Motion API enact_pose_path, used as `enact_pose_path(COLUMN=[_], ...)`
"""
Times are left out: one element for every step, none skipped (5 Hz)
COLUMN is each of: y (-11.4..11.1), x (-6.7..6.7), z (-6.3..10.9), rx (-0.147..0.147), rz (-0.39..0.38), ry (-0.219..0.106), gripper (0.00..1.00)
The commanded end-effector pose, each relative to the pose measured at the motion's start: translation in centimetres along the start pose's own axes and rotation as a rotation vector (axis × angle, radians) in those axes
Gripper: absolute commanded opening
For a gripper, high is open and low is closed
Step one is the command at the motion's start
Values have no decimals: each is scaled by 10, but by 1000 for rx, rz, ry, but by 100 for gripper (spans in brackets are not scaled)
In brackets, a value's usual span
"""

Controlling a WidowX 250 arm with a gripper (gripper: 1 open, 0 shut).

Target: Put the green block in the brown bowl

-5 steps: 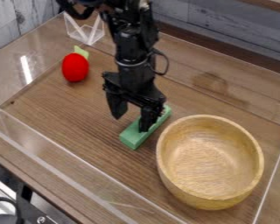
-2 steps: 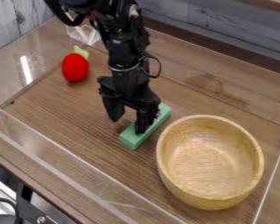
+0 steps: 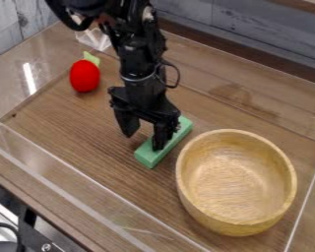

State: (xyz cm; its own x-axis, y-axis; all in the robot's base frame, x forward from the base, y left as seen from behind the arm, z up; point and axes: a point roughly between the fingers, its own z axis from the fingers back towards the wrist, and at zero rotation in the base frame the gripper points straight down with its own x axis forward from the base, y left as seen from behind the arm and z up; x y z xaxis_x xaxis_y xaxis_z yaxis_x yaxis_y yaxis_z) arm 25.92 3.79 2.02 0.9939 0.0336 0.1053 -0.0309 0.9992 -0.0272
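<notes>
The gripper (image 3: 146, 129) is standing released, one finger over the green block (image 3: 163, 145) and hiding its middle, beside the brown bowl (image 3: 236, 179).

A dark wood-grain tabletop (image 3: 82, 138) carries three things. The brown bowl (image 3: 236, 180) sits on it; the green block (image 3: 161, 147) lies just beside the bowl's left rim, the red round object (image 3: 86, 75) well apart, up-left.

You see: brown bowl (image 3: 236, 180) — pale grained wood, smooth | green block (image 3: 161, 144) — matt, plain | table (image 3: 68, 128) — dark woodgrain, slight sheen | gripper (image 3: 146, 127) — black, dull.
</notes>
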Motion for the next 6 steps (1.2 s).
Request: enact_pose_path(y=[-6,-2,2,7,2,-3], x=[-16,-22,-27,-32,-35,-39], z=[-11,-11,-11,-11,-11,-11], rx=[7,8,9,10,14,17], rz=[-14,-39,-64,-87,-93,-97], ry=[42,50,59,70,83,95], gripper=[100,100,100,100,100,100])
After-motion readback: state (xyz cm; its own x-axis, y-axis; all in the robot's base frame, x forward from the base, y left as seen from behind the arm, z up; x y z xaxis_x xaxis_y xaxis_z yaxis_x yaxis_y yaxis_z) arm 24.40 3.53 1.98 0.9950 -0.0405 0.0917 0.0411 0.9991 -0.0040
